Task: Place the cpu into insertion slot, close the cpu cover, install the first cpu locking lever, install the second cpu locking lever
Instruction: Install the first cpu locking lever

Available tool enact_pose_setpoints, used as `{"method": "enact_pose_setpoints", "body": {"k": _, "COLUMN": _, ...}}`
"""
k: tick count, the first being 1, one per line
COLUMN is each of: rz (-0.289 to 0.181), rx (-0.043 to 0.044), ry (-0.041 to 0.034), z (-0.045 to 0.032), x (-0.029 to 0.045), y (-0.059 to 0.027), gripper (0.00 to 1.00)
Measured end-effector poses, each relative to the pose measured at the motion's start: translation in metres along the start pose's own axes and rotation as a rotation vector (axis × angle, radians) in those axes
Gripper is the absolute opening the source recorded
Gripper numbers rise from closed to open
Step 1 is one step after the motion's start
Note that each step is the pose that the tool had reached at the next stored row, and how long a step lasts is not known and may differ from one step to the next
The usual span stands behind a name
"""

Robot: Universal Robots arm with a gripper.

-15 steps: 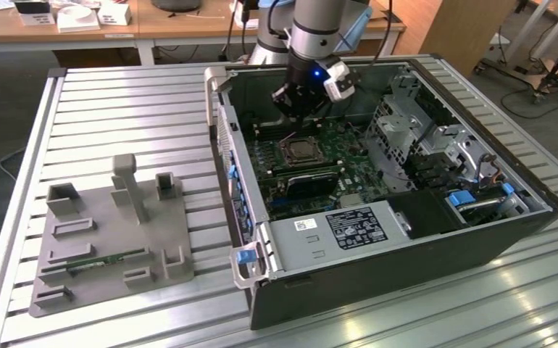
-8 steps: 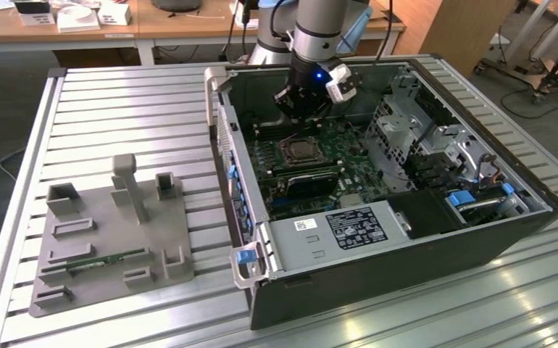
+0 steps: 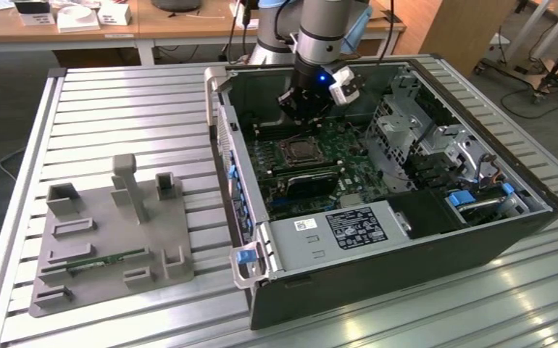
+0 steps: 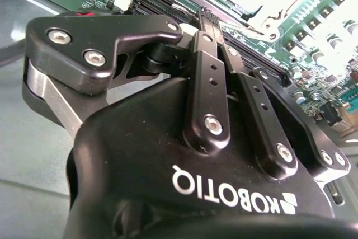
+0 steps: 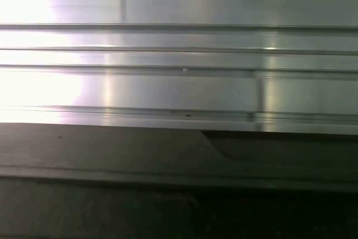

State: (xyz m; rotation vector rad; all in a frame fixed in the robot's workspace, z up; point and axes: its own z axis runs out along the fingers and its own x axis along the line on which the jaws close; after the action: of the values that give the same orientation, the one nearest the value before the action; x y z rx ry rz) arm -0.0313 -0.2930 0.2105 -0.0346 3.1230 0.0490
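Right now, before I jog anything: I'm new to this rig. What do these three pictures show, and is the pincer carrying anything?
One robot arm with a pincer at its end reaches down into an open computer case on a ribbed metal table. The exterior view, taken off the arm, shows the whole scene. Both wrist views ride on the arm: the second looks past the pincer at the green board, the first at table ribs. The pincer hangs near the insertion slot. A grey holder tray lies at the exterior view's left of the case. The pincer is shut and carries nothing.
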Motion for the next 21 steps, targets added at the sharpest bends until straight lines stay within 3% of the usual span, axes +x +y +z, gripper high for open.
{"method": "enact_pose_setpoints", "body": {"k": 7, "rz": 0.0, "rx": 0.0, "ry": 0.0, "z": 0.0036, "x": -0.0052, "y": -0.0002, "gripper": 0.1}}
{"method": "enact_pose_setpoints", "body": {"k": 21, "rz": 0.0, "rx": -0.0002, "ry": -0.0001, "z": 0.0079, "x": -0.0055, "y": -0.0004, "gripper": 0.1}}
